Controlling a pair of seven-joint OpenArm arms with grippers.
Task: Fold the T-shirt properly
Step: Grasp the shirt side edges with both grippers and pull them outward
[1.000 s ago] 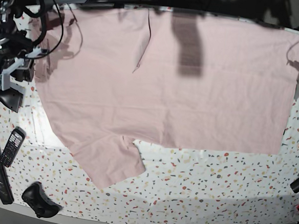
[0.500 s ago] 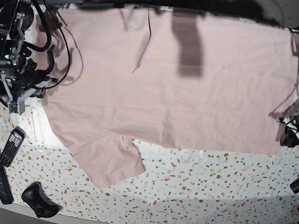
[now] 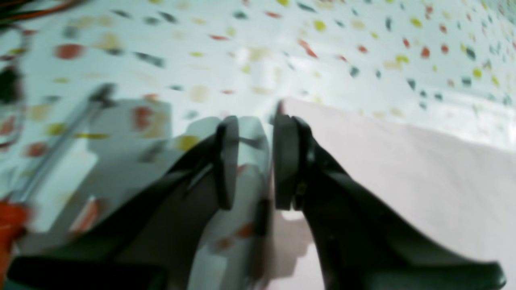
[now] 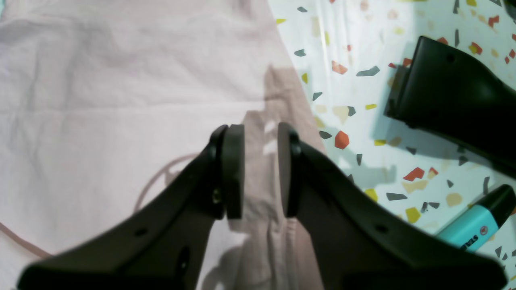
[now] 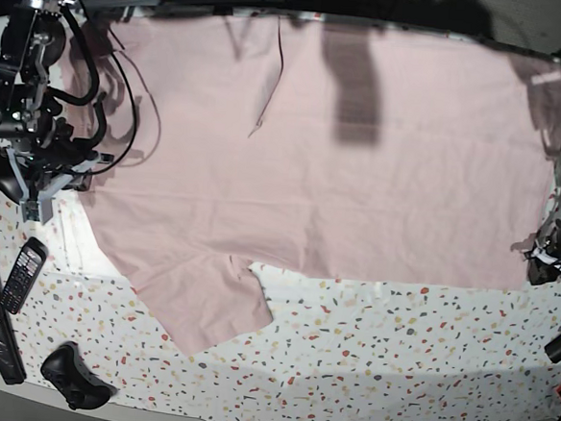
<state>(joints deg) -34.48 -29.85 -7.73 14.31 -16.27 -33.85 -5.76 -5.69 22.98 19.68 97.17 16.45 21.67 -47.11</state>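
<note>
Both tools, left (image 3: 252,161) and right (image 4: 261,171), stand spread over the T-shirt (image 5: 360,178); marker (image 4: 471,225) print seemingly unreadable.

Desk (image 5: 396,344): white surface with multicoloured terrazzo flecks, filling most of the frame. Lighting from overhead; a dark rectangular shadow falls at upper centre. Beyond the desk's far edge, top of frame, the surroundings are dark and indistinct.
</note>
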